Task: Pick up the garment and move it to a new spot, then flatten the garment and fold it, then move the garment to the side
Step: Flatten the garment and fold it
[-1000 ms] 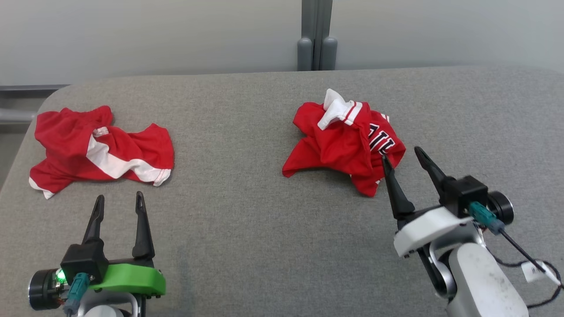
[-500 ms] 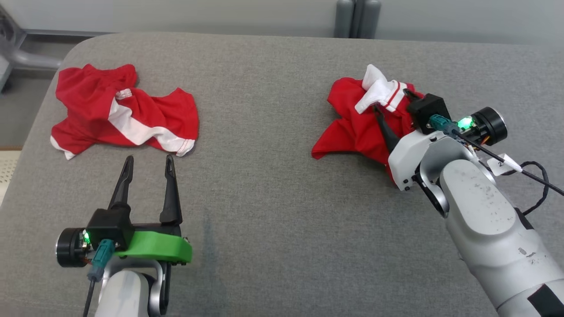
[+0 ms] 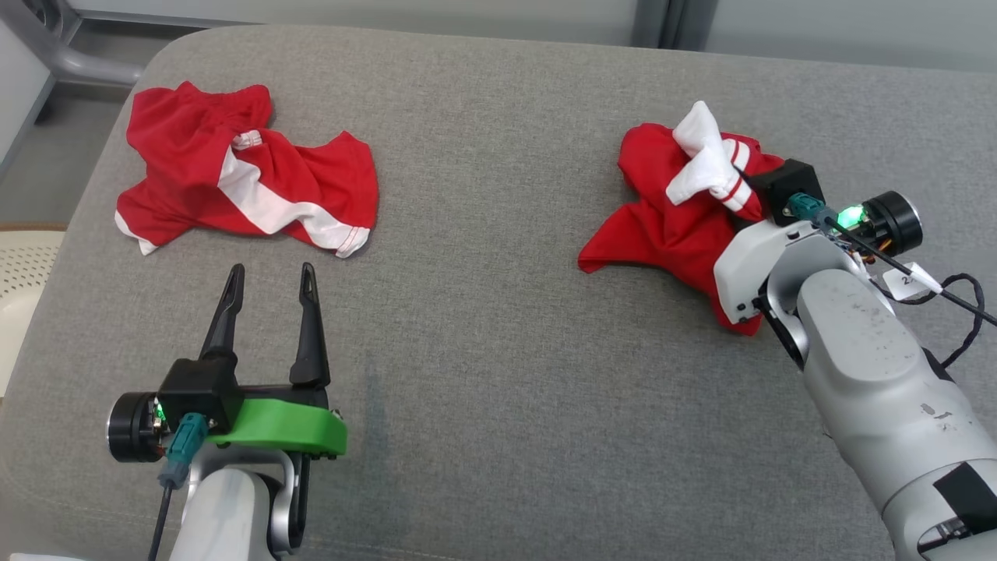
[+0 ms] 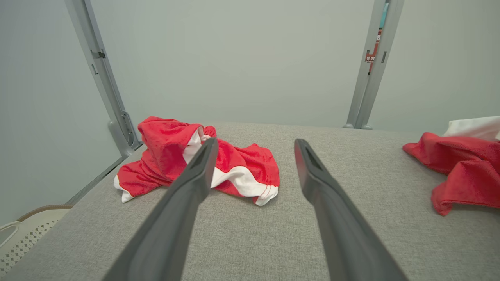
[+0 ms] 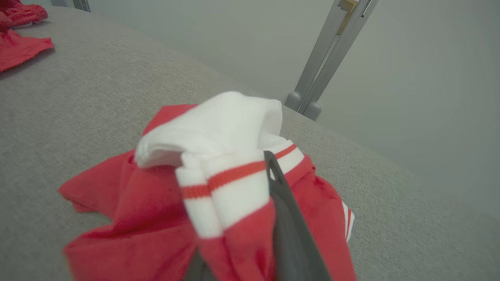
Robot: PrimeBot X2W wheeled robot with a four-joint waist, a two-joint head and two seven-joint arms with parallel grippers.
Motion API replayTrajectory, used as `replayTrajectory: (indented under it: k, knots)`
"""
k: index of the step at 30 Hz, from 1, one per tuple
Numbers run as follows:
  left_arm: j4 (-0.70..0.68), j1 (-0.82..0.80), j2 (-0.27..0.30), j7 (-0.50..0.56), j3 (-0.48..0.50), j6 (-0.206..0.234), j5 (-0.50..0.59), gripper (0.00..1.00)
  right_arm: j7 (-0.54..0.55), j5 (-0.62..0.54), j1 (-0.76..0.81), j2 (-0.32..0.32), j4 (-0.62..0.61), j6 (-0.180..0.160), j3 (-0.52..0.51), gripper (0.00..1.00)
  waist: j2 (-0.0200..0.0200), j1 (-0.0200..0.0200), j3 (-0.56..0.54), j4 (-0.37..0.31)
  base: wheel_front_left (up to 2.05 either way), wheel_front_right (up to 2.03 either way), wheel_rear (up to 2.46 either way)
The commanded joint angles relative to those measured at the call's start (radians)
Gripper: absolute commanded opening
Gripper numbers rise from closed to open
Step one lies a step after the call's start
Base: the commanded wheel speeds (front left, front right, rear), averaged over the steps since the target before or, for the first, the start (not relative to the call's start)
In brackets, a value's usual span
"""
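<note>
The garment (image 3: 662,226) is a crumpled red shirt with a white, red-striped collar (image 3: 705,160), lying at the right of the grey padded table (image 3: 483,312). My right gripper (image 3: 746,189) is shut on the garment at the collar, and the cloth bunches up around its fingers. In the right wrist view the garment (image 5: 156,203) is pinched in the right gripper (image 5: 234,183); one dark finger (image 5: 285,203) shows and the other is hidden under cloth. My left gripper (image 3: 270,271) stands open above bare table at the lower left, holding nothing, as the left wrist view (image 4: 254,146) also shows.
A second red garment with a white stripe (image 3: 234,179) lies at the far left, just beyond the left fingertips (image 4: 234,164). A white perforated basket (image 3: 19,273) stands off the table's left edge. Grey posts (image 4: 367,70) rise behind the table.
The camera has tilted down and shifted. My right gripper has reached forward into the right garment and shut on its collar, bunching the cloth upward. The left gripper stays open.
</note>
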Motion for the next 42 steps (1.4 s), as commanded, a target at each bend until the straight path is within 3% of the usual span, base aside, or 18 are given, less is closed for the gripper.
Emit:
replayTrajectory:
  k: [1, 5, 9, 18, 21, 22, 23, 29, 38, 42]
  knots:
    - [0.003, -0.002, -0.001, 0.0, 0.004, 0.002, 0.004, 1.0, -0.032, 0.003, -0.019, 0.011, 0.003, -0.002, -0.003, 0.0, 0.0, 0.0, -0.007, -0.007, 0.0, 0.0, 0.0]
    - [0.004, 0.01, -0.001, 0.0, 0.001, -0.002, 0.0, 1.0, -0.084, 0.014, -0.04, 0.05, -0.032, -0.002, 0.036, 0.0, 0.0, 0.0, -0.024, -0.008, 0.0, 0.0, 0.0]
    - [0.002, 0.016, -0.001, 0.0, -0.002, -0.006, -0.005, 1.0, -0.094, 0.033, -0.023, 0.094, -0.121, -0.002, 0.139, 0.0, 0.0, 0.0, -0.038, 0.0, 0.0, 0.0, 0.0]
    - [0.002, 0.024, -0.001, 0.0, -0.021, -0.002, -0.023, 1.0, -0.094, 0.166, 0.131, 0.115, -0.286, -0.002, 0.561, 0.0, 0.0, 0.0, -0.044, 0.032, 0.0, 0.0, 0.0]
    - [0.002, 0.026, -0.001, 0.0, -0.025, 0.004, -0.032, 1.0, -0.094, 0.218, 0.164, 0.114, -0.307, -0.002, 0.64, 0.04, 0.0, 0.0, -0.04, 0.032, 0.0, 0.0, 0.0]
    - [0.002, 0.027, -0.001, 0.0, -0.022, 0.006, -0.032, 1.0, -0.094, 0.226, 0.173, 0.115, -0.313, -0.002, 0.652, 0.94, 0.0, 0.0, -0.038, 0.028, 0.0, 0.0, 0.0]
    - [0.001, 0.029, -0.001, 0.0, -0.021, 0.008, -0.034, 1.0, -0.094, 0.232, 0.185, 0.115, -0.317, -0.002, 0.662, 1.0, 0.0, 0.0, -0.038, 0.023, 0.0, 0.0, 0.0]
    - [0.011, 0.04, 0.0, 0.0, -0.011, 0.002, -0.02, 1.0, -0.094, 0.239, 0.255, 0.095, -0.367, -0.002, 0.609, 1.0, 0.0, 0.0, -0.055, -0.026, 0.0, 0.0, 0.0]
    - [0.008, 0.058, 0.0, 0.0, 0.029, -0.009, 0.001, 1.0, -0.094, 0.2, 0.488, -0.046, -0.581, -0.002, 0.387, 1.0, 0.0, 0.0, -0.076, -0.101, 0.0, 0.0, 0.0]
    - [0.001, 0.063, 0.0, 0.0, 0.04, -0.01, 0.002, 1.0, -0.094, 0.189, 0.56, -0.076, -0.652, -0.001, 0.284, 1.0, 0.0, 0.0, -0.078, -0.119, 0.0, 0.0, 0.0]
